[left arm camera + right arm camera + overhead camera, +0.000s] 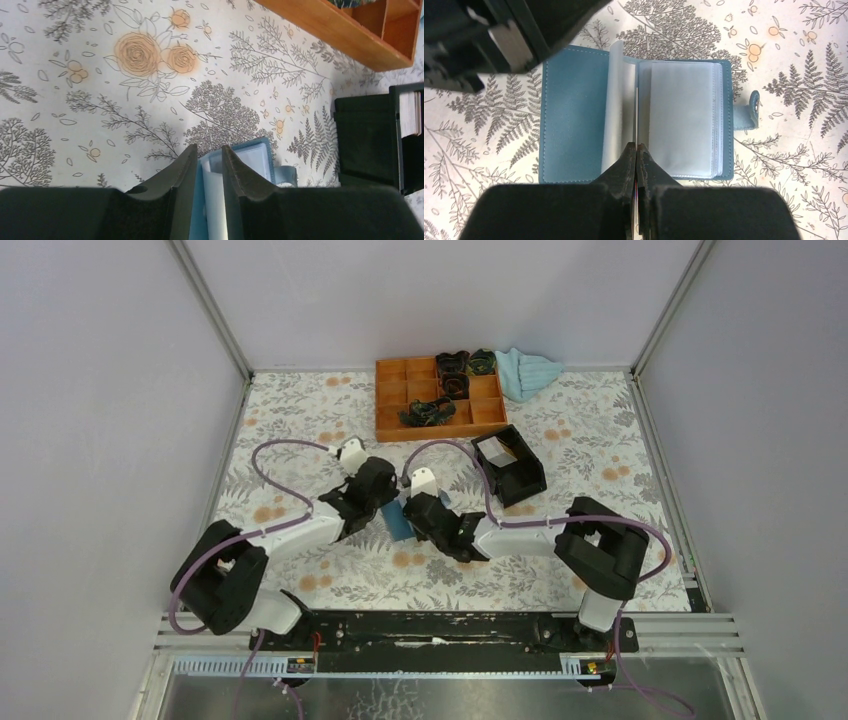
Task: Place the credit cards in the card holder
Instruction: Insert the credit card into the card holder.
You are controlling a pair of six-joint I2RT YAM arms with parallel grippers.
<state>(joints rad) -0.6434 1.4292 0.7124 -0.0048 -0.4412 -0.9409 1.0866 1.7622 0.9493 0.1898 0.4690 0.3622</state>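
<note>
From above, the card holder (397,521) is showing only as a small blue patch near the middle of the floral table (560,570), squeezed between the two tool heads. The left gripper (386,502) is reaching in from its 10 o'clock and the right gripper (414,517) from its 3 o'clock. The orange tray (392,418) is sitting at the holder's 12 o'clock. The black box (520,485) is at 2 o'clock, and the light blue cloth (527,372) is lying farther off at 1 o'clock.

The right wrist camera is giving what the overhead view is hiding. The holder is lying open and flat, with its blue cover to 9 o'clock and its stack of clear sleeves (684,117) to 3 o'clock. One sleeve (618,100) is standing up at the spine, and the clasp tab (751,107) is sticking out at 3 o'clock. The right fingers are pressed together, their tips meeting at the spine from 6 o'clock. A thin sliver (639,192) is showing in their seam, too thin to identify.

The left wrist camera is showing its own fingers (182,172) standing slightly apart. The holder's blue cover and a clear sleeve are showing beyond the gap, but the fingers are not pinching them.
</note>
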